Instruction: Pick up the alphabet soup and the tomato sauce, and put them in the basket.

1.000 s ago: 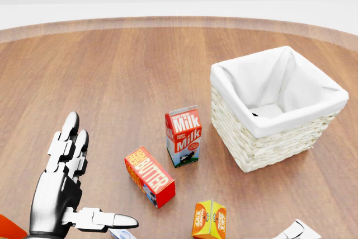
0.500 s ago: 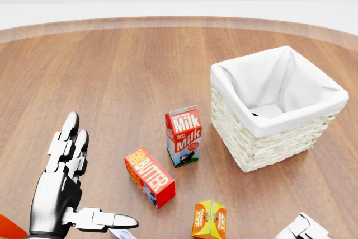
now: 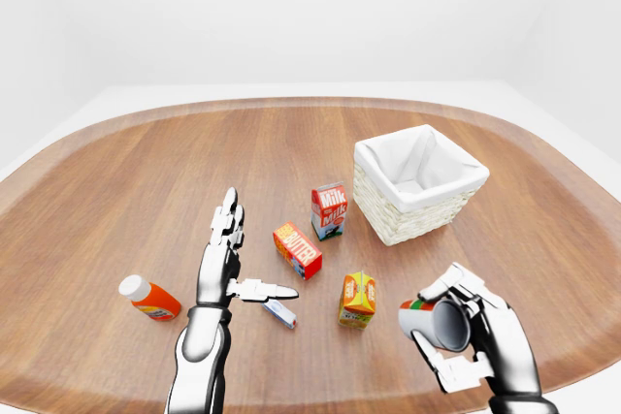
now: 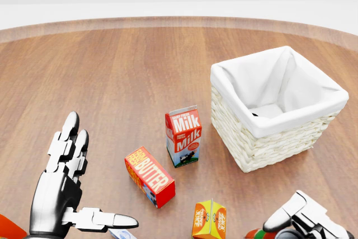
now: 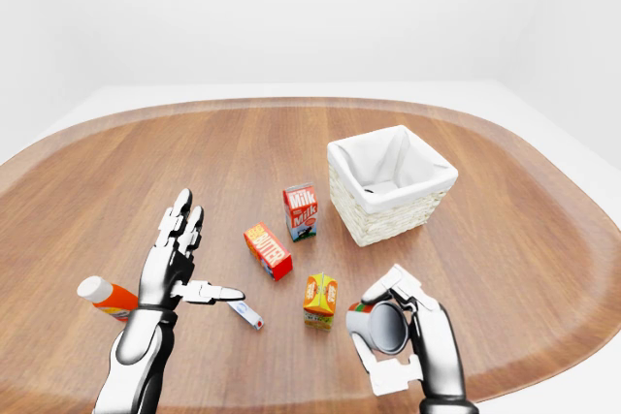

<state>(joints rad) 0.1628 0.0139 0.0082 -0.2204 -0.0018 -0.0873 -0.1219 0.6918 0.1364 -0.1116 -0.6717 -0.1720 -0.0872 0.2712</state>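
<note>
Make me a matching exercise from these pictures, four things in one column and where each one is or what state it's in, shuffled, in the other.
Things:
1. milk carton
2. butter box
3. can
4. left hand

Places or states:
A. held in the right hand, off the table
B. open, fingers spread, holding nothing
C. standing upright just left of the basket in the left-eye view
D. lying on the table, below and left of the milk carton

Pairs: 1-C, 2-D, 3-A, 4-B
</note>
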